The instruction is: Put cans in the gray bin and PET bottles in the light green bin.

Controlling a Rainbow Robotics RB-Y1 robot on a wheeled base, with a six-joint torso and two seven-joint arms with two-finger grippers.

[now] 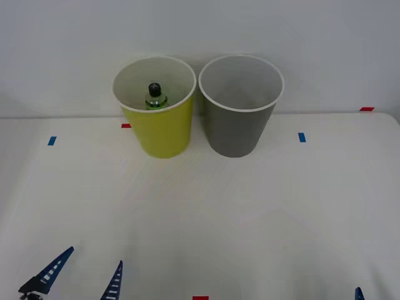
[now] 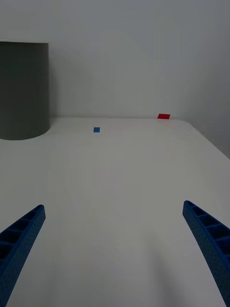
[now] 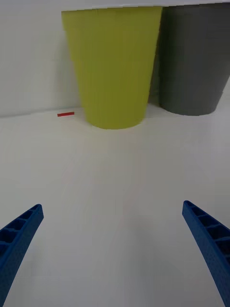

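At the far edge of the white tabletop (image 1: 250, 212), against the wall: light green bin (image 1: 157, 119) and gray bin (image 1: 240, 112), upright, side by side, rims just about touching. Light green on the robot's left, gray on its right.

PET bottle (image 1: 155, 97) is inside the light green bin, standing upright, black cap up, green body partly hidden by the bin's front wall. Gray bin interior looks gray all the way down, no contents visible from the front view.

Left gripper (image 1: 82, 275) low at the near edge of the tabletop, left of centre, released, fingers spread wide, holding nothing. Its wrist view looks straight at both bins, well apart from them, bare tabletop between the fingers (image 3: 19, 240).

Right gripper (image 2: 115, 249) at the near right corner; front view catches just a blue fingertip (image 1: 359, 292). Wrist view shows the fingers spread, nothing between them. Gray bin wall sits off to one side, well apart.

Tape marks on the tabletop: blue marks (image 1: 302, 137) left and right of the bins, red mark (image 1: 367, 109) at the far right edge, another red one beside the light green bin's base, one at the near edge centre.
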